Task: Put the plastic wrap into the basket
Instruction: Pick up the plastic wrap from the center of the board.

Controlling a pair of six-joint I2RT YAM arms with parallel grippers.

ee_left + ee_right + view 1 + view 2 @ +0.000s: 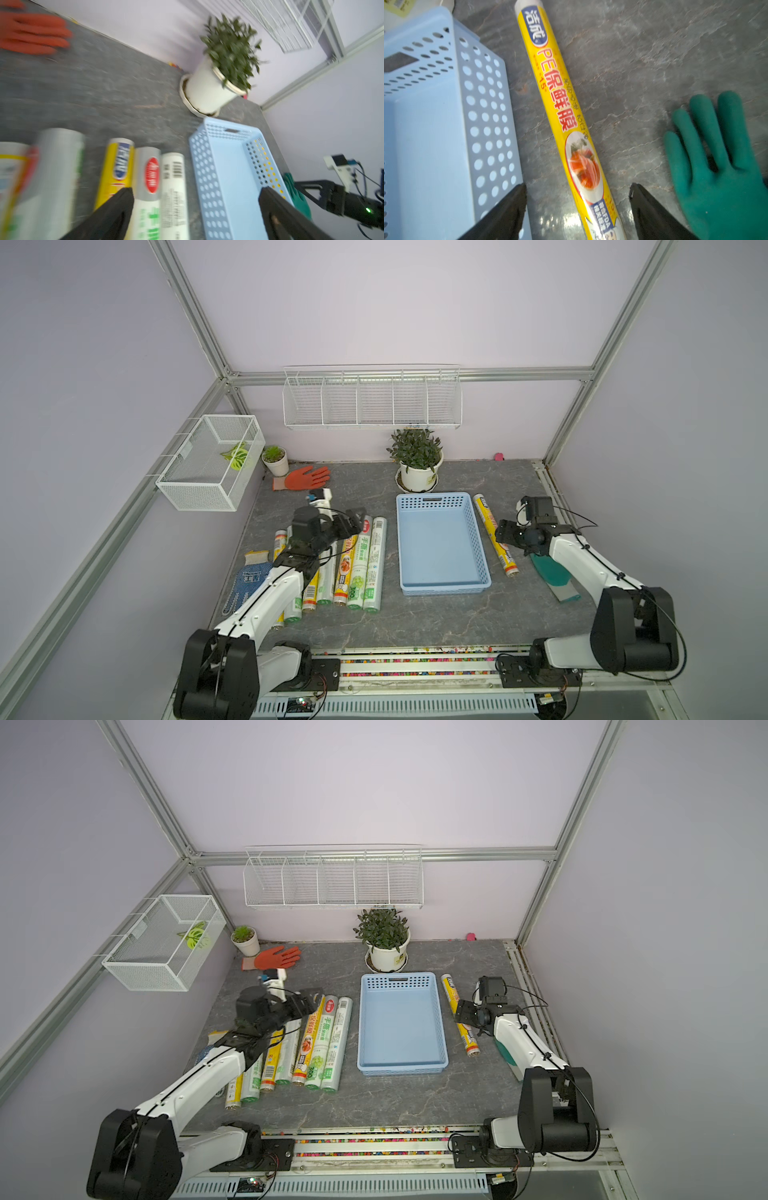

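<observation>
Close the right hand (577, 186), now open astride the yellow plastic wrap roll (562, 112) lying on the desk (633, 83) just beside the basket (483, 116), squarely; lift level over the wall. Hold the open left hand (196, 190) clear above the other rolls (365, 560).

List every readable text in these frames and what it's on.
"洁成": blue oval on the yellow roll.
"PE保鲜膜" and "15": red, same roll.
"FDA": blue patch, same roll.
"300": white-green roll.
Print on the other rolls: too small or blurred.
</observation>
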